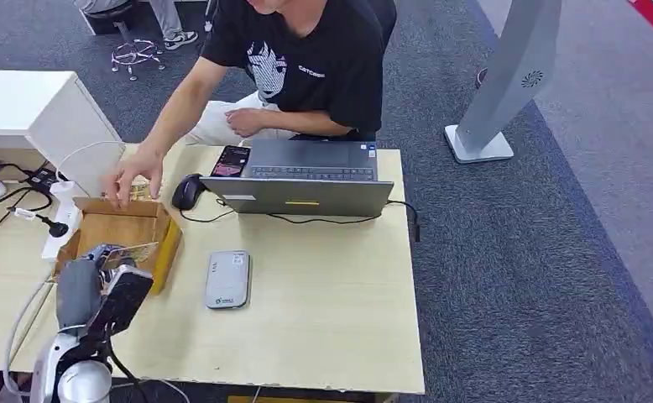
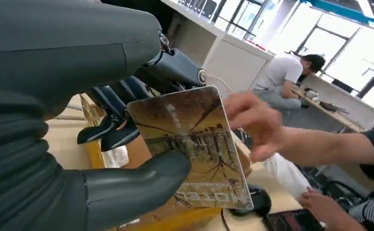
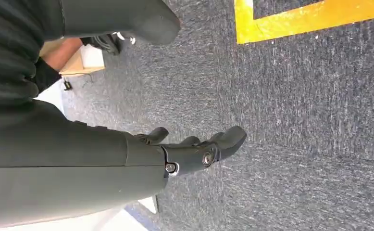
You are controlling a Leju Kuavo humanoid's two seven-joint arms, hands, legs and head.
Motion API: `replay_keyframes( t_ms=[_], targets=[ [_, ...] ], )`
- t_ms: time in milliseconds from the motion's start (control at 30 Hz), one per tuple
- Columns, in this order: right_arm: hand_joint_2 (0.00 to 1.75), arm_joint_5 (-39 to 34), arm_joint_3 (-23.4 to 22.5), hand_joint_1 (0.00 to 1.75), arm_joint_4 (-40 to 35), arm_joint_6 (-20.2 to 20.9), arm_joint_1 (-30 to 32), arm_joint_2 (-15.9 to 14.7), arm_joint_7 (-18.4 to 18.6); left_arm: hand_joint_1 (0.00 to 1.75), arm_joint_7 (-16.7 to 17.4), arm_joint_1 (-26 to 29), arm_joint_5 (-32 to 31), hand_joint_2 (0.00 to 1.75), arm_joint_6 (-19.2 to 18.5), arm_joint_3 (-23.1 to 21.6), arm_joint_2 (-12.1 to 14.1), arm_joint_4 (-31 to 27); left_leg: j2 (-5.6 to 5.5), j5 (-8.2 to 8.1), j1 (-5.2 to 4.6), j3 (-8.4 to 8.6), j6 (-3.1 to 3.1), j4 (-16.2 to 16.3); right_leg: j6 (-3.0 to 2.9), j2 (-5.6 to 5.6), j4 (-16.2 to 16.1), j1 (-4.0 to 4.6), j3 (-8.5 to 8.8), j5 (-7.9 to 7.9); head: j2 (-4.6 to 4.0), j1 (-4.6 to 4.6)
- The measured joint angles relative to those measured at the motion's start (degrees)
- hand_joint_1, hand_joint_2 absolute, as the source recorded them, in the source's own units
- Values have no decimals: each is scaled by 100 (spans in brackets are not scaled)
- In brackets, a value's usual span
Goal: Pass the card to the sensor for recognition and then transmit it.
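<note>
A: Status, left robot hand (image 2: 103, 159)?
B: Pinching the card (image 2: 194, 144), thumb on the printed face, dark fingers (image 2: 110, 127) behind it. Card is brown/yellow w/ a tree-like print, held upright-ish over the cardboard box (image 1: 126, 228).

A: Box loc?
B: On the bench (image 1: 323, 327), left side in head view, flaps open. Left robot hand (image 1: 109, 285) sits at the box's near edge.

A: Sensor?
B: Grey card reader (image 1: 227, 280) lies flat on the bench, just right of the box, apart from the card. Nothing touching it.

A: Right robot hand (image 3: 194, 149)?
B: Hangs over grey carpet near a yellow floor marking (image 3: 310, 19). Fingers extended, slightly curved, holding nothing.

A: Person?
B: Seated at the far side of the bench, black T-shirt. One hand (image 1: 130, 180) reaches to the box's far edge; in left wrist view that hand (image 2: 255, 122) is close to the card, contact can't be told.

A: Other items?
B: Open laptop (image 1: 306, 180), black mouse (image 1: 187, 191), phone (image 1: 231, 159), power strip (image 1: 61, 222) w/ cables at bench left.
</note>
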Motion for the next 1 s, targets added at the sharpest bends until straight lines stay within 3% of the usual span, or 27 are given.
replay_keyframes(
  t_ms=[500, 1000],
  targets=[
    [175, 317, -2, 0, 2, 72, 0, 28, -2, 175, 363, 31, -1256, 175, 636, -711, 37, 748, 0, 0, 0, 0, 0, 0, 0, 0, 0, -1, 0, 0, 0, 0],
    [175, 479, -2, 0, 4, 87, 0, 61, -2, 175, 485, -26, -1625, 175, 846, -947, 52, 1425, 1, 0, -1, 0, 0, 0, 0, 1, 0, -1, 0, 0, 0, 0]
  ],
)
